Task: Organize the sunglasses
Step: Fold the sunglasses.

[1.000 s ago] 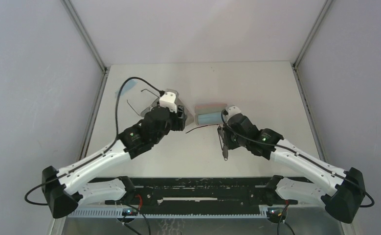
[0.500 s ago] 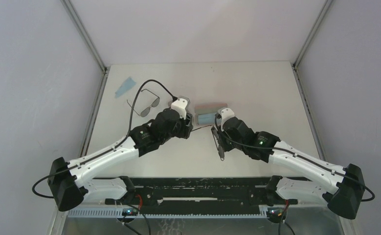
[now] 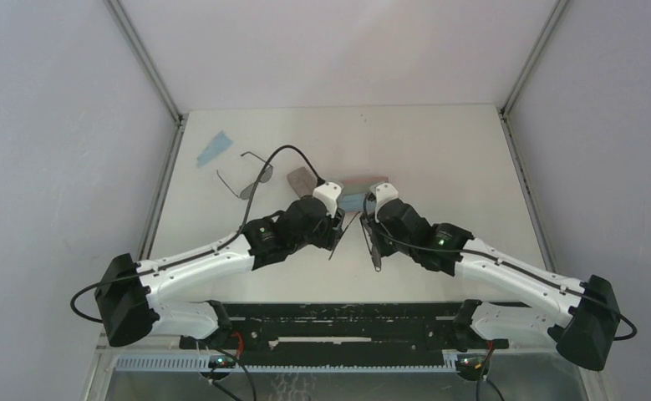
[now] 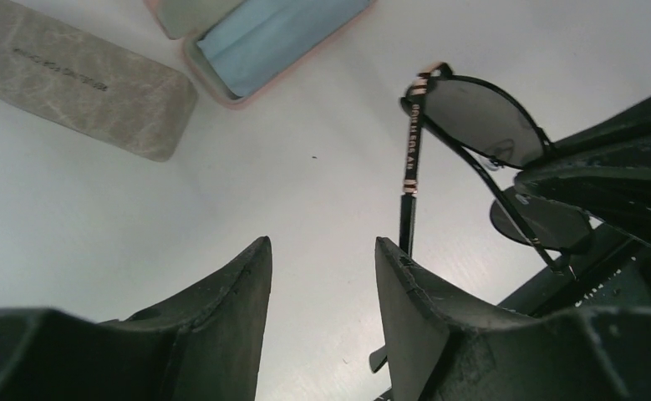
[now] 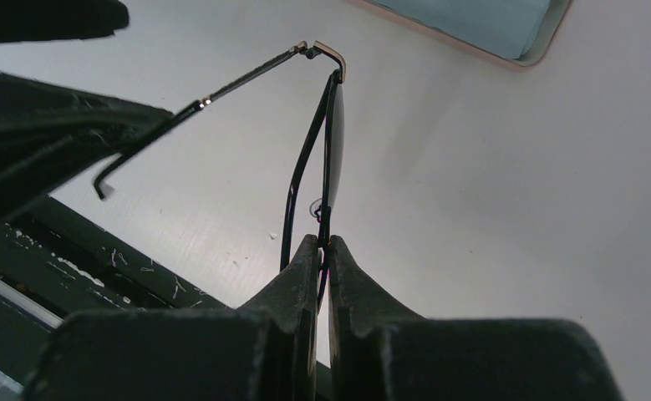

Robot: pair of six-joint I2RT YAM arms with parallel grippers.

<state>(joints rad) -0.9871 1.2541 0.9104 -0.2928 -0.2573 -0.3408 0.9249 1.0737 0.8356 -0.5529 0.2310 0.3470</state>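
Sunglasses with round lenses (image 4: 480,117) sit near the middle of the table (image 3: 439,150), between the two arms. The right gripper (image 5: 323,246) holds them. Its fingers are pressed together on the thin black frame at the bridge, just beside a nose pad, and the lenses stand on edge. They appear to be lifted off the tabletop.

One temple arm (image 4: 411,159) is swung out and reaches left toward the left gripper (image 4: 322,251). That gripper's fingers stand apart with a clear gap between them and nothing clamped. From the left wrist view, the temple runs down behind the tip of one finger (image 4: 414,292), and its end shows in the gap. Whether it touches that finger I cannot tell.

Just beyond the grippers, on the far side, lies a pink case (image 4: 196,73) with its lid open and a light blue cloth (image 4: 280,33) inside. A closed grey-brown case (image 4: 79,79) lies just left of it.

Farther left, well apart from both grippers, the second pair of sunglasses (image 3: 261,174), with larger squarish lenses, lies on the table with its temples unfolded. Another light blue cloth (image 3: 215,148) lies beyond it near the far left edge.
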